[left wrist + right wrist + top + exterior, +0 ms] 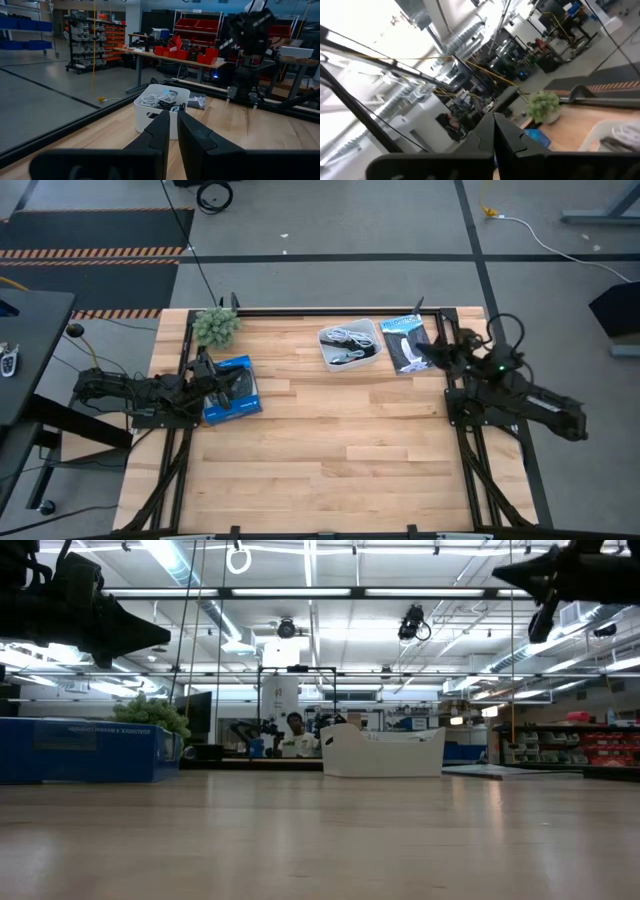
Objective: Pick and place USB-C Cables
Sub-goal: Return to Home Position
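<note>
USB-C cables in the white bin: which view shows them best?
Left wrist view: close, looking into the white bin at the USB-C cables. High view shows them small; low view only the bin's wall; right wrist nothing clear.

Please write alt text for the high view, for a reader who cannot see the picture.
Seen from above, a white bin holding the USB-C cables stands near the top edge of a wooden table. The left gripper hangs over a blue box, the right gripper over a black-and-blue packet.
</note>
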